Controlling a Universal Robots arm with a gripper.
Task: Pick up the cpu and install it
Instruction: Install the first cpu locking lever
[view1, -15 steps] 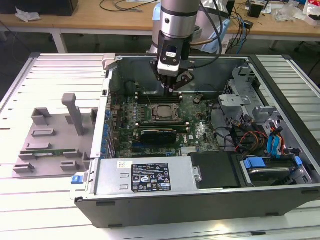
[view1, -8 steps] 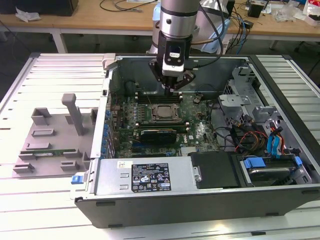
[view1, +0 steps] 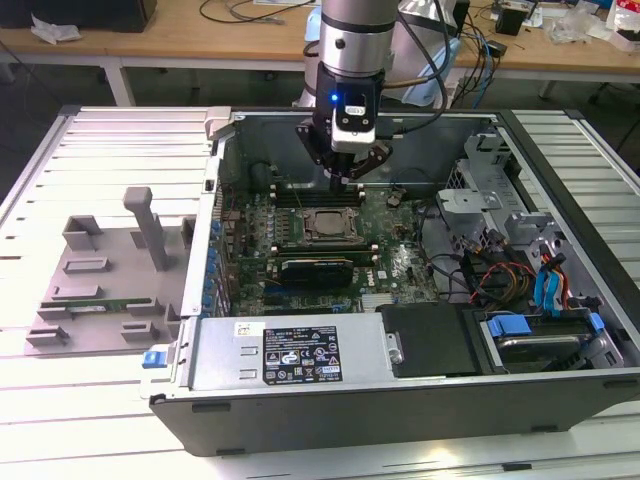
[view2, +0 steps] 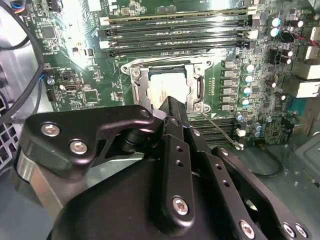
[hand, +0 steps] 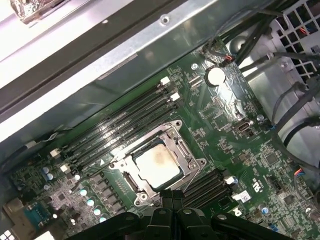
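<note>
Small flat square silver-grey cpu (hand: 156, 167) lies seated in black socket frame (hand: 192, 161) on green motherboard (hand: 240, 150); hand (view1: 352, 172) hovers above, seemingly closed, empty; judged light, rigid, fragile, edge-grip only.

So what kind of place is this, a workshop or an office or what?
Probably a lab or workshop for computer assembly. An opened computer case lies on a slatted metal table, a robot arm hangs over its motherboard where the cpu sits in its socket, and a cluttered wooden bench stands behind.
</note>
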